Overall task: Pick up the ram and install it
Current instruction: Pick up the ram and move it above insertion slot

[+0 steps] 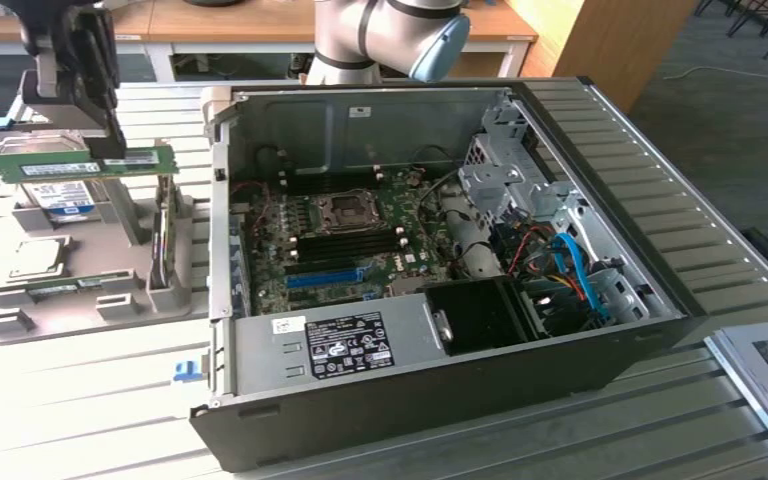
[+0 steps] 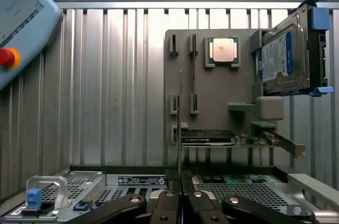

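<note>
gripper: (image 1: 101, 148) clenched on the ram, fingers (image 2: 165, 198) pinching its upper edge
ram: (image 1: 51, 165) green stick with a white sticker, held level and on edge in the air, lifted clear of the holder plate (image 1: 84, 300), at the exterior view's left
ram, wrist view: seen edge-on as a thin line running out from between the fingertips
below the ram: hard drive (image 1: 71, 200) with a blue-white label standing in its bracket; square silver processor chip (image 1: 37, 258) lying flat on the plate
also on the plate: a second thin stick (image 2: 193, 75) on edge in its slots; an expansion card (image 2: 209, 137) near the plate's edge
computer case: (image 1: 491, 390) lying open on the slatted table (image 1: 91, 400), just beside the plate
motherboard: (image 1: 344, 240) flat inside the case, well apart from the ram
in the way: case side wall (image 1: 220, 150) rises between the held ram and the motherboard – cables (image 1: 578, 270) and the drive cage (image 1: 504, 150) crowd the far side
other: teach pendant (image 2: 16, 23) with a red button on the table; arm base (image 1: 384, 40) behind the case
</note>
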### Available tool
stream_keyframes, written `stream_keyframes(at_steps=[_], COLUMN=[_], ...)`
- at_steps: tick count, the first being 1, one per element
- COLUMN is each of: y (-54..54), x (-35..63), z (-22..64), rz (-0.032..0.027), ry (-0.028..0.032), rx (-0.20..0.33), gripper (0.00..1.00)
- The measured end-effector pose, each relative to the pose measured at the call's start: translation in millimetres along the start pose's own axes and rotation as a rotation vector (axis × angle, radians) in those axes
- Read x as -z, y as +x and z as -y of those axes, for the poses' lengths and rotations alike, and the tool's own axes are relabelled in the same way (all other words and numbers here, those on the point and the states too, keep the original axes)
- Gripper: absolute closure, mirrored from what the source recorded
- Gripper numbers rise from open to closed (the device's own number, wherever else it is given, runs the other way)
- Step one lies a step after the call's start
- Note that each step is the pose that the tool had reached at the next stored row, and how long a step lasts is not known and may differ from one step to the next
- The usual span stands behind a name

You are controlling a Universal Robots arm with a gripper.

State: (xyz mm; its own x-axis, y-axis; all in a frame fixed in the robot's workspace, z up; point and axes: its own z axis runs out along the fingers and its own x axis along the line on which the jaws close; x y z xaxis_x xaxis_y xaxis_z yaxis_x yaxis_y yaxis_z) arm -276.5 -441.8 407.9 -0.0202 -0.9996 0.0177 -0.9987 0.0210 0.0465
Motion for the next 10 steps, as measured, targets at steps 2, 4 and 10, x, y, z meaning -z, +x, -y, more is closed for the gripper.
stream_keyframes(at_steps=[2, 4, 10], y=[0.0, -0.1, -0.3], x=[0.1, 0.3, 0.8], z=[3.5, 6.6, 15.7], rz=[0.0, 0.0, -0.0001], ry=[0.0001, 0.0, 0.0], rx=[0.0, 0.0, 0.0], gripper=[0.88, 0.88, 0.88])
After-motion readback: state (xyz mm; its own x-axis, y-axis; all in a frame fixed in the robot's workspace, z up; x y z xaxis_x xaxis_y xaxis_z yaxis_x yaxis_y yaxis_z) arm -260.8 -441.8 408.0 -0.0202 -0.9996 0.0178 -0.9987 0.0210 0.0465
